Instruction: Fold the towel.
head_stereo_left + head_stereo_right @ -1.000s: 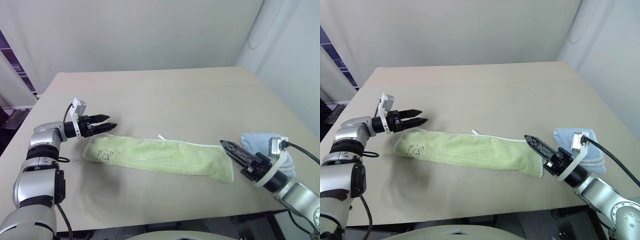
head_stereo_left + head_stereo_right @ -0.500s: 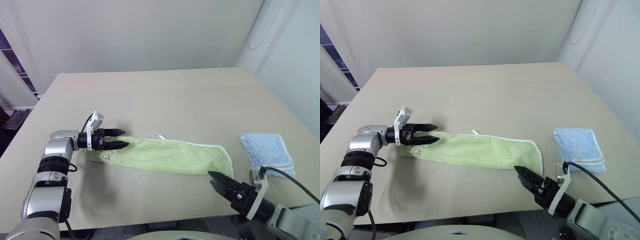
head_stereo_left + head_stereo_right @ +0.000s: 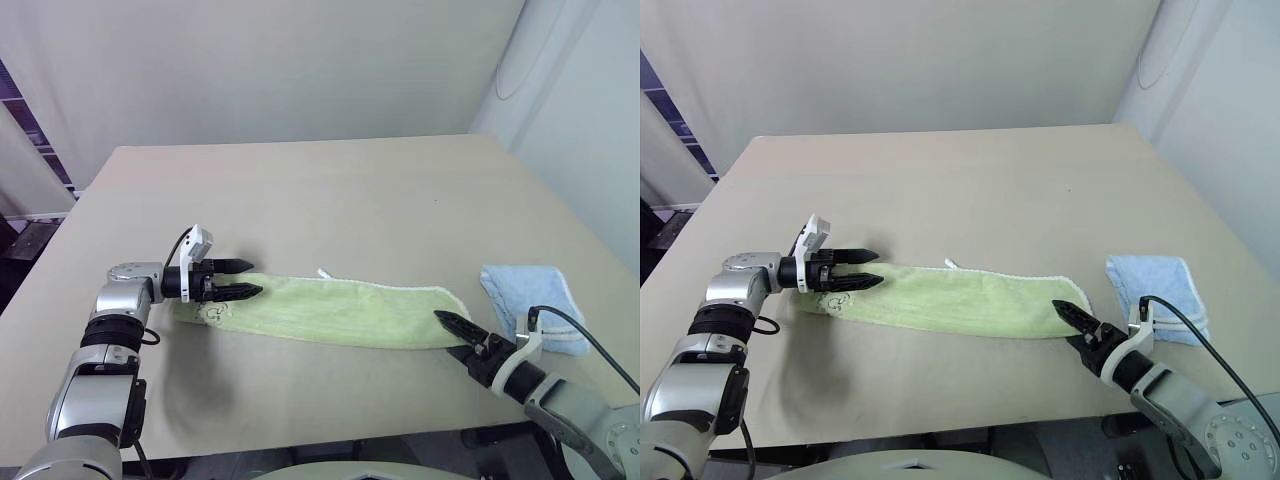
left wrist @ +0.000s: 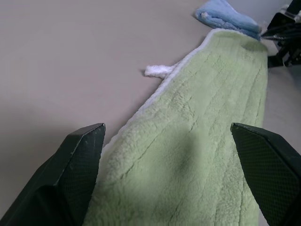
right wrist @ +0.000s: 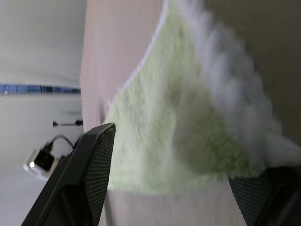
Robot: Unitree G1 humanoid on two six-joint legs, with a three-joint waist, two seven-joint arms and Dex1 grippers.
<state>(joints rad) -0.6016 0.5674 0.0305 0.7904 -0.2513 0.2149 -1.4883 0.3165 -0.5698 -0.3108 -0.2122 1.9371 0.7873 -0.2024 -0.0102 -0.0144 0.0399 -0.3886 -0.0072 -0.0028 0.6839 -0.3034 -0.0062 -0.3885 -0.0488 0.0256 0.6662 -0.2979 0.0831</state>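
Green towel (image 3: pixel 320 312) stretched long on beige worktop (image 3: pixel 330 195), left tool (image 3: pixel 243 278) spread over its motif end, right tool (image 3: pixel 447 325) spread at its opposite end, blue towel (image 3: pixel 533 300) beside that end.

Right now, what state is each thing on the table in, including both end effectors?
Green towel: folded into a long strip, flat on the table.
Blue towel: folded, lying apart.
Left end effector: open, over the strip's left end.
Right end effector: open, at the strip's right end.
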